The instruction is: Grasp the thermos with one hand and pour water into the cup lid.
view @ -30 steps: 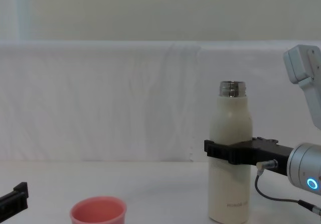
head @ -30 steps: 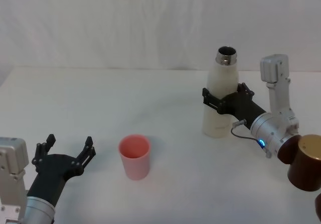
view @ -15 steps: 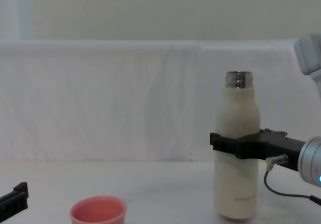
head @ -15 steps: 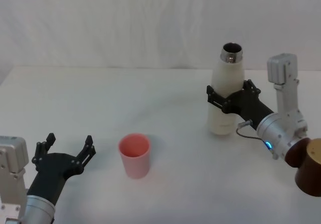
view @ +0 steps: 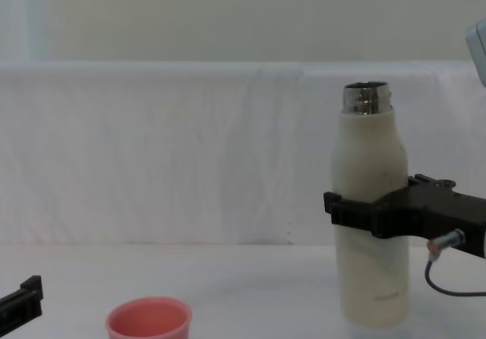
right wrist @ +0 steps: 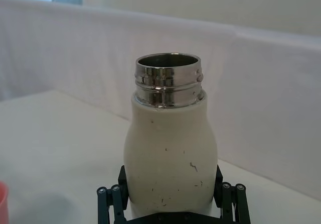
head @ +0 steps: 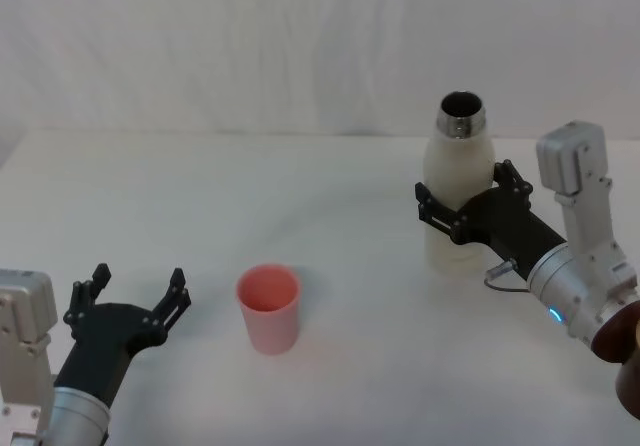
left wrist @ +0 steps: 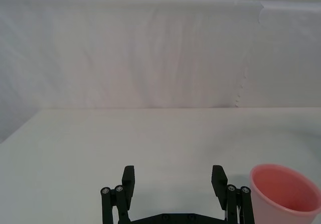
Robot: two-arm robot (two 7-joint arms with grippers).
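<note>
The thermos (head: 457,171) is cream-white with an open steel neck and stands upright at the right of the table. My right gripper (head: 462,202) is shut around its middle, one black finger on each side. The chest view shows the thermos (view: 370,156) with the right gripper (view: 357,211) clamped across it and its base just above the tabletop. In the right wrist view the thermos (right wrist: 169,153) rises between the right gripper's (right wrist: 169,199) fingers. The pink cup lid (head: 268,308) stands upright left of centre. My left gripper (head: 130,301) rests open, just left of the cup lid (left wrist: 284,193).
The white table (head: 300,196) runs back to a white cloth backdrop (head: 250,46). A brown rounded part (head: 630,361) shows at the right edge, near my right arm. Bare tabletop lies between the cup lid and the thermos.
My right gripper has raised the thermos and carried it slightly right and toward me, still upright. The cup lid and the left gripper have stayed where they were.
</note>
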